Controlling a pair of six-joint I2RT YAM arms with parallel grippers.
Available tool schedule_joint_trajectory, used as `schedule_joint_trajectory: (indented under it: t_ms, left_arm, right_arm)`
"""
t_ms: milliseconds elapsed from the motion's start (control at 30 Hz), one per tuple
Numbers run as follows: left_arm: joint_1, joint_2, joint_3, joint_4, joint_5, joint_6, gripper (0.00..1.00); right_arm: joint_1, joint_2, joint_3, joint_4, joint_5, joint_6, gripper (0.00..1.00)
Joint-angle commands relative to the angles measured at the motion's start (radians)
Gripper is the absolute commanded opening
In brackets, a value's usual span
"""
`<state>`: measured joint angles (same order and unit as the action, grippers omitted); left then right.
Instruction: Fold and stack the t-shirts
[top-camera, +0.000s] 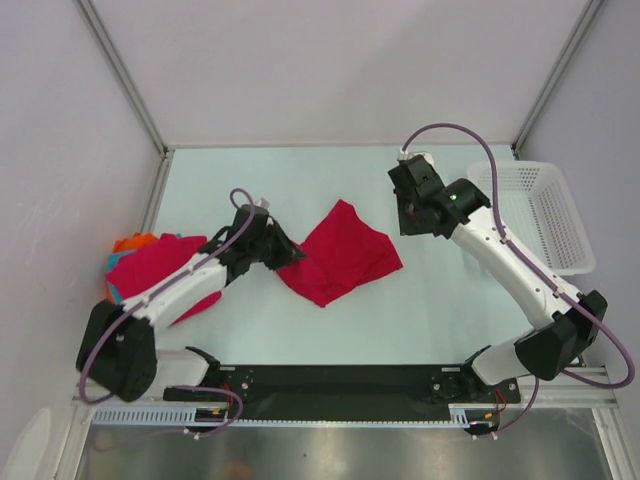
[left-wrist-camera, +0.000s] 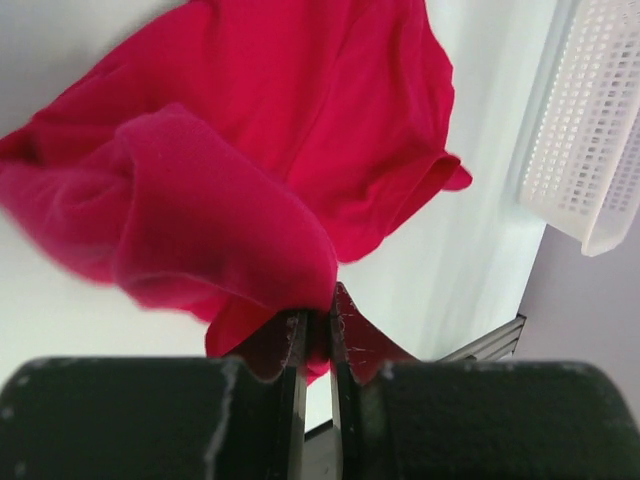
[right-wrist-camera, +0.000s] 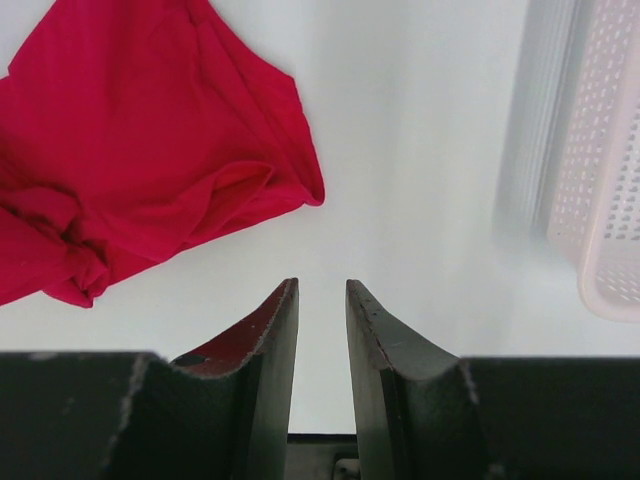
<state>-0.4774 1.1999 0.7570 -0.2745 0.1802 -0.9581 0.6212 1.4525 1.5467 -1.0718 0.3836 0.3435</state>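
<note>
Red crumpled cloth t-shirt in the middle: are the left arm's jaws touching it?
Touching. In the left wrist view, the jaws of the left gripper pinch the edge of the crumpled red cloth t-shirt.

Red t-shirts: you have two, a first red t-shirt (top-camera: 342, 252) in the middle and a second red t-shirt (top-camera: 150, 265) at the left edge.
Orange garments: one orange garment (top-camera: 130, 243), partly hidden behind the second shirt.
Teal garments: one teal garment (top-camera: 113, 292), showing only as a sliver.
Baskets: one white mesh basket (top-camera: 540, 215).
Arms: two, your left arm (top-camera: 180, 285) and your right arm (top-camera: 510, 260).
Grippers: two, a left gripper (left-wrist-camera: 317, 320) and a right gripper (right-wrist-camera: 320, 290).
</note>
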Motion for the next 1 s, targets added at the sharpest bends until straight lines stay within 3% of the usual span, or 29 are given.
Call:
schedule_joint_trajectory:
  t_ms: [0, 233, 433, 767, 967]
  left_arm:
    - [-0.021, 0.191, 0.195, 0.089, 0.091, 0.062, 0.14]
    - [-0.067, 0.480, 0.554, 0.049, 0.130, 0.088, 0.14]
    - [-0.105, 0.656, 0.728, 0.028, 0.160, 0.079, 0.15]
    - [-0.144, 0.823, 0.832, 0.017, 0.219, 0.070, 0.16]
    - [-0.150, 0.794, 0.814, 0.014, 0.197, 0.079, 0.16]
  right_arm:
    - [-0.041, -0.070, 0.000, 0.006, 0.012, -0.017, 0.31]
    - [-0.097, -0.101, -0.004, 0.004, 0.011, -0.046, 0.32]
    - [-0.139, -0.109, -0.019, 0.007, 0.000, -0.066, 0.32]
    - [-0.178, -0.126, -0.048, 0.016, -0.023, -0.081, 0.33]
    - [-0.183, -0.133, -0.056, 0.018, -0.028, -0.083, 0.33]
